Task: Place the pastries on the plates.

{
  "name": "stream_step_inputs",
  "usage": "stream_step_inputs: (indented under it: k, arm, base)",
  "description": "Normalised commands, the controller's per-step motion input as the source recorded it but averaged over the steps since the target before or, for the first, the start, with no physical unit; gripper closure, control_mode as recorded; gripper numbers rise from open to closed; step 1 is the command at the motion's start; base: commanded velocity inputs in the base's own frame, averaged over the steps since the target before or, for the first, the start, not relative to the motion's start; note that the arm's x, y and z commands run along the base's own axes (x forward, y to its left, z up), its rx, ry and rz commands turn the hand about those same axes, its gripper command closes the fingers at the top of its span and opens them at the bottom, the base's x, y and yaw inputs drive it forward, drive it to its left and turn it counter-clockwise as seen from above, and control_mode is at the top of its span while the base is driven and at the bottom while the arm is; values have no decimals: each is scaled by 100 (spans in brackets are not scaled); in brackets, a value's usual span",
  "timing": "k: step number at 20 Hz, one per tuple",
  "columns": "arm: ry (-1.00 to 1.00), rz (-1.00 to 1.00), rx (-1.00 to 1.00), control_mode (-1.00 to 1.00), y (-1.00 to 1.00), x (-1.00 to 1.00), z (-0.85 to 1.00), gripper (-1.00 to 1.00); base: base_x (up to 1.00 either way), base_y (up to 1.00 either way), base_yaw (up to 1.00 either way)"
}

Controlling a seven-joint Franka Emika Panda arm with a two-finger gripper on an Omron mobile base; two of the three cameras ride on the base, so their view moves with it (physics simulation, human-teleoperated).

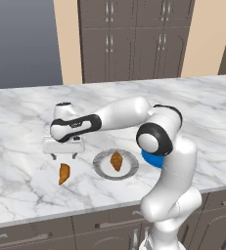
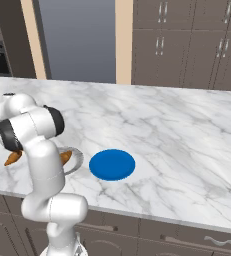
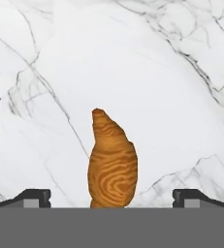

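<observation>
Gripper [image 1: 63,156] hangs with jaws spread wide and empty, poised directly above a loose croissant [image 1: 63,173] on the marble counter [image 1: 192,107], lined up to straddle it. Just beyond, the second croissant [image 1: 116,161] already rests on the grey-rimmed plate [image 1: 102,167]. Farther along, the blue plate [image 2: 112,164] lies bare, likely awaiting the loose one.

Both base views look forward and down at the same marble tabletop [image 1: 192,112]; the hand view looks closely down on it.
</observation>
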Motion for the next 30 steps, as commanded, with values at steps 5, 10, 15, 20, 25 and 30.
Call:
stream_step_inputs:
  k: [5,10,15,20,25,30]
  arm:
    - [0,-6,0,-100,8,-12,-40,-100]
    - [0,-9,0,-100,0,-39,-29,-100]
    - [-1,-7,0,-100,0,-38,-5,-100]
    - [-5,-1,0,-100,-4,15,-6,-100]
    - [-1,0,0,-100,-1,24,0,-100]
    - [0,0,0,-100,3,4,-14,-100]
  base:
    - [0,0,0]
    - [0,0,0]
    - [0,0,0]
    - [0,0,0]
    - [0,0,0]
    - [0,0,0]
